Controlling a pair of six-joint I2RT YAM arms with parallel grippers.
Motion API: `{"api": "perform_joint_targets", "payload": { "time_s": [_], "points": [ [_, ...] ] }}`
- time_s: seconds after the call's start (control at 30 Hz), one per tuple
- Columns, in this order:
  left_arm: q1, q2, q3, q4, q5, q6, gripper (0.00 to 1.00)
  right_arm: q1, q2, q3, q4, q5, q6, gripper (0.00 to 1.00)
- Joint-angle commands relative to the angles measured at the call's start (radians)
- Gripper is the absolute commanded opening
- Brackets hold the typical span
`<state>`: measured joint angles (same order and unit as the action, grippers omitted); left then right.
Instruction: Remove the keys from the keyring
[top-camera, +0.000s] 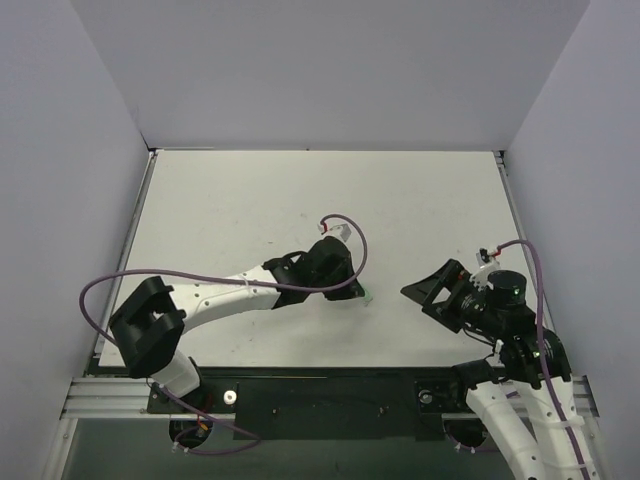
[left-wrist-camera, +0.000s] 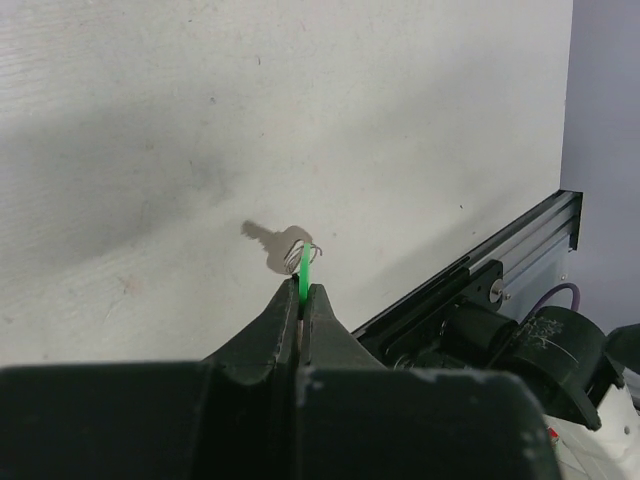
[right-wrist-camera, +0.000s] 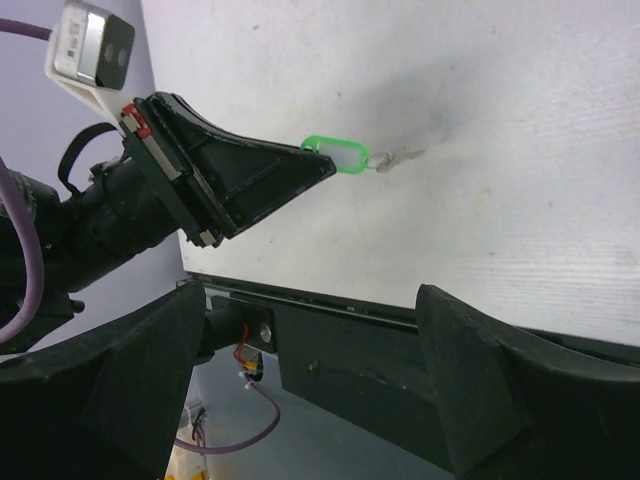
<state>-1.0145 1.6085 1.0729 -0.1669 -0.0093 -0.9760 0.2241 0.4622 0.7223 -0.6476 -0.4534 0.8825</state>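
My left gripper (left-wrist-camera: 302, 292) is shut on the keyring, a thin green tag (left-wrist-camera: 305, 268) that stands edge-on out of the fingertips. The small grey key (left-wrist-camera: 288, 250) hangs from its thin metal ring just beyond the tag, over its shadow on the white table. In the right wrist view the green oval tag (right-wrist-camera: 340, 155) sticks out of the left gripper (right-wrist-camera: 318, 165), with the key (right-wrist-camera: 400, 157) to its right. From above, the left gripper (top-camera: 357, 291) holds the tag (top-camera: 367, 297) near the table's middle front. My right gripper (top-camera: 420, 291) is open and empty, a short way to the right, jaws facing the tag.
The white table (top-camera: 300, 200) ends at a black rail (top-camera: 330, 385) along the near edge. Grey walls stand on both sides and at the back. A purple cable (top-camera: 352, 232) loops over the left wrist. The right arm's base (left-wrist-camera: 560, 350) shows past the rail.
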Motion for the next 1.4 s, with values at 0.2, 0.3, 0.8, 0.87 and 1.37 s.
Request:
{"api": "perform_joint_targets", "payload": {
  "time_s": [0.2, 0.3, 0.8, 0.87, 1.37],
  "points": [
    [0.005, -0.222, 0.100, -0.275, -0.092, -0.133, 0.00, 0.026, -0.062, 0.043, 0.275, 0.045, -0.027, 0.82],
    [0.005, -0.280, 0.122, -0.298, -0.098, -0.158, 0.00, 0.026, -0.033, 0.124, 0.107, 0.280, -0.050, 0.81],
    [0.005, -0.403, 0.252, -0.442, -0.127, -0.213, 0.00, 0.027, -0.054, 0.163, 0.285, 0.017, -0.022, 0.91],
    [0.005, -0.401, 0.288, -0.471, -0.130, -0.213, 0.00, 0.027, -0.024, 0.140, 0.415, -0.092, -0.019, 0.86],
    [0.007, -0.427, 0.467, -0.548, -0.101, -0.256, 0.00, 0.161, 0.010, -0.076, 1.198, -0.137, 0.026, 0.80]
  ]
}}
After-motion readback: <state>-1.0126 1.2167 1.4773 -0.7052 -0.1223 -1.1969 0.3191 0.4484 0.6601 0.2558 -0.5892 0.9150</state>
